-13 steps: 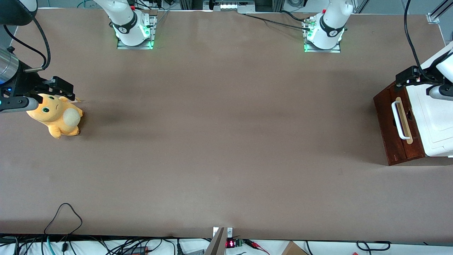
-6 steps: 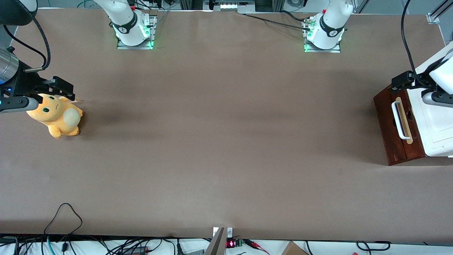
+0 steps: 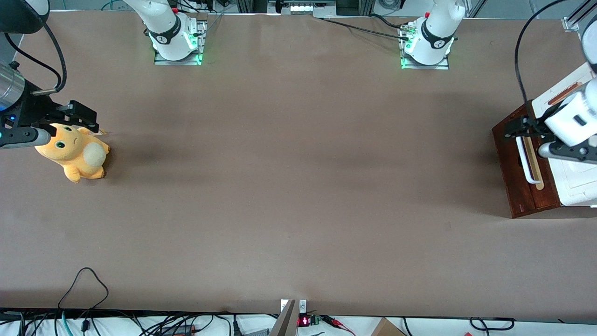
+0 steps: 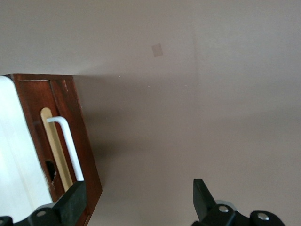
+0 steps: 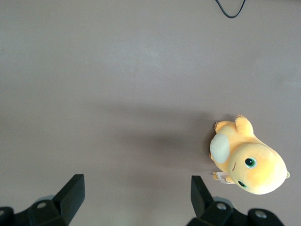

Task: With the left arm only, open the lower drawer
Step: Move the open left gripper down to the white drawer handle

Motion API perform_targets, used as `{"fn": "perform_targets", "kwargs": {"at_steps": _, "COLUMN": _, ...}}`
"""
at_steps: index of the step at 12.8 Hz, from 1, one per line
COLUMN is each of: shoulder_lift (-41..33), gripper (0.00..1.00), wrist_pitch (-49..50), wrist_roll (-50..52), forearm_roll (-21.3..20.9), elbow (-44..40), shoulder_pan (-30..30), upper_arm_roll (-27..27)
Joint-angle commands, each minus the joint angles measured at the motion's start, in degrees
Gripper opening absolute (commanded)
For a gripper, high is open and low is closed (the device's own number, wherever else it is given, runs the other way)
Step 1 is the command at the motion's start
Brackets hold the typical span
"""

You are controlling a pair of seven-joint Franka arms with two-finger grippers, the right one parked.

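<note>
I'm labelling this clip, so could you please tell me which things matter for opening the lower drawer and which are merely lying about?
For the job:
- lower drawer
- its white handle
- left arm's claw, open above the handle

Lying about:
- orange plush toy, toward the parked arm's end
- cabinet's white top

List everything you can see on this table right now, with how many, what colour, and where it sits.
dark red-brown wooden lower drawer: one, shut, at the working arm's end of the table
white bar handle: one, on a pale wood strip on the drawer front
white cabinet top: one, above the drawer, with a small copper-coloured strip
orange plush toy: one, cream belly, lying toward the parked arm's end of the table
brown table cover: one, under everything
glossy white left arm: one, above the cabinet top
black two-finger end effector: one, open, hovering over the drawer front by the handle's end farther from the front camera, not gripping it
</note>
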State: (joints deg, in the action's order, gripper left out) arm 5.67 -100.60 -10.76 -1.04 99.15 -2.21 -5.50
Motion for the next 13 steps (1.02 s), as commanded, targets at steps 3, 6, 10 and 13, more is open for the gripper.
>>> {"fn": "perform_targets", "kwargs": {"at_steps": 3, "shoulder_lift": 0.9, "gripper": 0.98, "wrist_pitch": -5.5, "wrist_roll": 8.1, "forearm_roll": -11.8, "elbow": 5.6, "shoulder_pan": -0.5, "upper_arm_roll": 0.1}}
{"fn": "perform_targets", "kwargs": {"at_steps": 6, "shoulder_lift": 2.7, "gripper": 0.98, "wrist_pitch": -5.0, "wrist_roll": 26.0, "forearm_roll": -27.1, "elbow": 9.1, "shoulder_pan": -0.6, "upper_arm_roll": 4.7}}
{"fn": "perform_targets", "kwargs": {"at_steps": 10, "shoulder_lift": 6.8, "gripper": 0.98, "wrist_pitch": -0.3, "wrist_roll": 47.9, "forearm_roll": -45.7, "elbow": 15.4, "shoulder_pan": -0.6, "upper_arm_roll": 10.4}}
{"fn": "perform_targets", "kwargs": {"at_steps": 13, "shoulder_lift": 11.7, "gripper": 0.98, "wrist_pitch": 6.9, "wrist_roll": 59.8, "forearm_roll": -56.6, "elbow": 18.1, "shoulder_pan": -0.8, "upper_arm_roll": 14.4}}
